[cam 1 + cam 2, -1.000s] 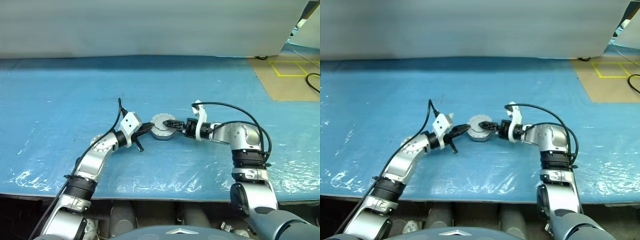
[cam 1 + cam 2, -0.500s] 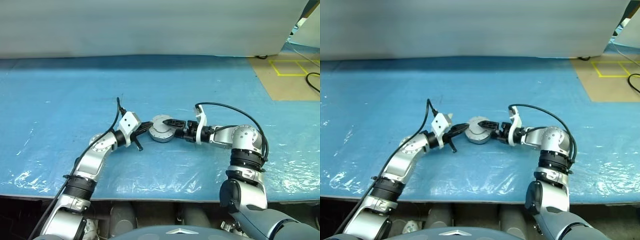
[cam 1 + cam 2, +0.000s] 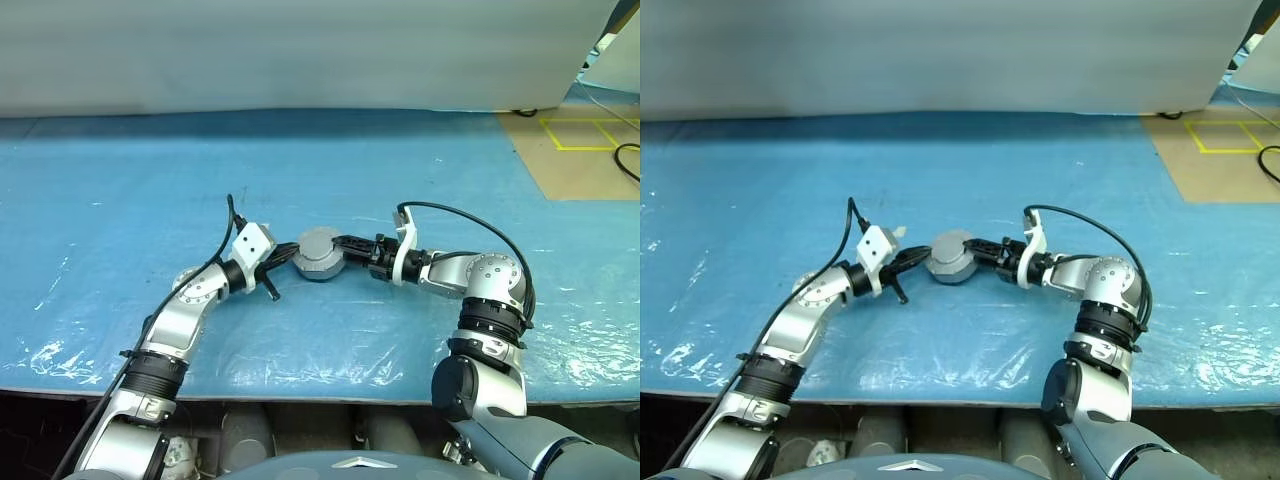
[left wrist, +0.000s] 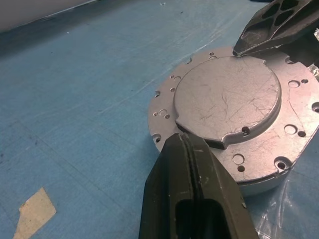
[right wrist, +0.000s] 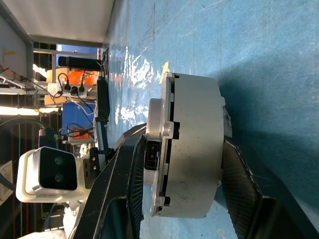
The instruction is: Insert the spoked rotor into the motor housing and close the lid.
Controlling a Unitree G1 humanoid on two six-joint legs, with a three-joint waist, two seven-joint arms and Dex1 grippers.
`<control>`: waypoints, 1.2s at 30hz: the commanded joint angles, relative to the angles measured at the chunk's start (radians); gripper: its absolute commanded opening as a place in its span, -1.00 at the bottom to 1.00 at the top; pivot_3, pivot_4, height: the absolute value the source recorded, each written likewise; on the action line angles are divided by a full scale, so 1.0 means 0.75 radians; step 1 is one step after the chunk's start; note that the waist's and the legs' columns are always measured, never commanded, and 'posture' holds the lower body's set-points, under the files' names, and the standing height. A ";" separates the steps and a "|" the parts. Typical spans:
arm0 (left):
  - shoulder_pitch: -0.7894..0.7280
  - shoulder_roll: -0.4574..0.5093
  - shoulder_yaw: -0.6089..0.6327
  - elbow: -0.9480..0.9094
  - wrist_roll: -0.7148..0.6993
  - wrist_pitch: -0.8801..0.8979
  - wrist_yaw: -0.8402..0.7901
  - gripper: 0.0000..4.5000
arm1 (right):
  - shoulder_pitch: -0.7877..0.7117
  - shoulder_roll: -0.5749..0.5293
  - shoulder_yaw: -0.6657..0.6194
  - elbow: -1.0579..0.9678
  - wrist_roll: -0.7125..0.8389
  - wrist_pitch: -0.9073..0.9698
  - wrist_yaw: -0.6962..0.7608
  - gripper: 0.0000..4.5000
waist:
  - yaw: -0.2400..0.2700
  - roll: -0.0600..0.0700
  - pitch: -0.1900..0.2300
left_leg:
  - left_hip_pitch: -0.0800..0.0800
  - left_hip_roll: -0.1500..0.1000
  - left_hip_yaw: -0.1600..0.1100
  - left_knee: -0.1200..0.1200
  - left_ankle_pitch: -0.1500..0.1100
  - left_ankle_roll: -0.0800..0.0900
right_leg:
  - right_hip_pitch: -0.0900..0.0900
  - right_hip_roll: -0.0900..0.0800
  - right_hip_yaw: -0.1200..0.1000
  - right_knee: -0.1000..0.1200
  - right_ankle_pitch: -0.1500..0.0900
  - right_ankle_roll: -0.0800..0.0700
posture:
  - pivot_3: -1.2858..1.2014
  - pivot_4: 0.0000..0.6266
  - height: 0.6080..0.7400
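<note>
Motor housing (image 3: pixel 319 253) held above mid-bench (image 3: pixel 120 180), lid (image 4: pixel 227 97) closed, plain face up | left pincer (image 4: pixel 188 144) pinched closed at its rim | right pincer (image 3: pixel 343 241) straddled housing, narrower than before | lid earlier stood ajar

Both arms bend inward, the left gripper (image 4: pixel 192 164) pressed closed, the right gripper (image 5: pixel 182 164) with fingers part shut around the motor housing.

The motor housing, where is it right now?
The motor housing is held mid-table above the blue sheet with its lid down, between the left gripper and the right gripper.
</note>
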 commanded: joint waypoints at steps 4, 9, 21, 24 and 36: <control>-0.002 -0.030 -0.035 -0.026 -0.005 -0.009 -0.018 -1.00 | 0.008 0.032 0.041 -0.018 0.031 0.025 -0.010 -0.19 | 0.000 0.000 0.000 | 0.000 0.000 0.000 0.000 0.000 0.000 | 0.000 0.000 0.000 0.000 0.000 0.000 | 0.03 -0.52 1.00; 0.002 -0.032 -0.032 -0.030 -0.003 -0.009 -0.016 -1.00 | -0.005 0.032 0.036 -0.004 0.032 -0.004 -0.013 -0.19 | 0.000 0.000 0.000 | 0.000 0.000 0.000 0.000 0.000 0.000 | 0.000 0.000 0.000 0.000 0.000 0.000 | 0.03 -0.52 1.00; -0.053 -0.136 0.211 -0.042 -0.184 0.054 0.138 -1.00 | 0.012 0.034 0.047 0.008 0.042 -0.113 -0.012 -0.19 | -0.007 0.000 0.000 | 0.000 0.000 0.000 0.000 0.000 0.000 | 0.000 0.000 0.001 0.000 0.000 0.000 | 0.03 -0.52 1.00; -0.063 -0.163 0.321 -0.054 -0.295 0.124 0.207 -1.00 | -0.022 0.062 -0.031 0.024 0.084 -0.157 -0.029 -0.19 | -0.018 0.000 0.000 | 0.000 0.000 0.000 0.000 0.000 0.000 | 0.000 0.001 0.001 0.001 0.000 0.000 | 0.03 -0.52 1.00; 0.118 -0.163 0.491 -0.269 -0.621 0.424 0.261 -0.58 | -0.115 0.105 -0.168 0.089 0.272 -0.316 -0.119 -0.19 | -0.022 0.000 0.002 | -0.003 0.000 0.000 -0.001 0.000 0.000 | -0.001 0.001 -0.002 0.000 0.000 0.000 | 0.03 -0.52 1.00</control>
